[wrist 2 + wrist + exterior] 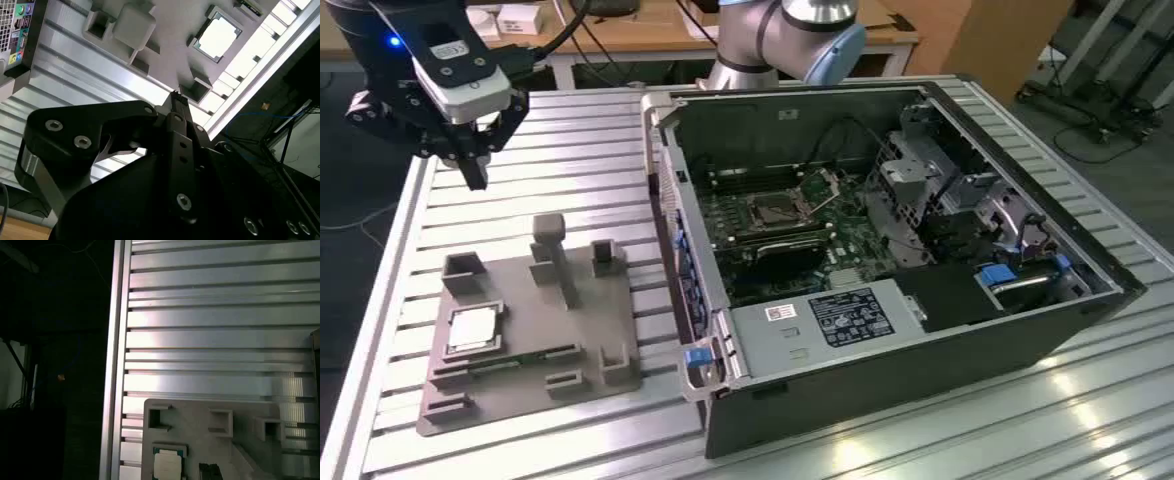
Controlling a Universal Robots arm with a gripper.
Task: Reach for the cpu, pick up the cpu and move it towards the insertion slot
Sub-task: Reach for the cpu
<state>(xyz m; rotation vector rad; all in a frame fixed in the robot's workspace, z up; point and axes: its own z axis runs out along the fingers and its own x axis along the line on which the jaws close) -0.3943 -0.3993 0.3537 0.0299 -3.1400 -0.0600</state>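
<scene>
In the exterior view, the gripper (pixel 476 178) hung in the upper left of the frame over the slatted table (pixel 574 130), its fingers pressed together and holding nothing. The cpu (pixel 474 328) lay flat in its recess in the grey tray (pixel 520 290) at the lower left of the frame, well apart from the gripper. The insertion slot (pixel 771 210) sat inside the open computer case (pixel 881 370) near the centre of the frame. By this evidence the reach was at an early stage, and the grasp, the lift and the transfer were not yet done. Bare table lay between gripper and tray. The tray's upright posts (pixel 550 240) stood near the cpu on its case side, and the case's side wall (pixel 670 210) rose between the tray and the slot. In the second wrist view, the gripper (pixel 176 97) pointed toward the near border of the tray (pixel 165 55), with the cpu (pixel 216 36) beyond it, uncovered and close to the table's edge rail (pixel 260 65). In the first wrist view, the cpu (pixel 167 463) rested in the tray (pixel 200 432), and the table's edge rail (pixel 116 365) ran just beside the tray, with dark open space past it, so room on that side was judged narrow.
</scene>
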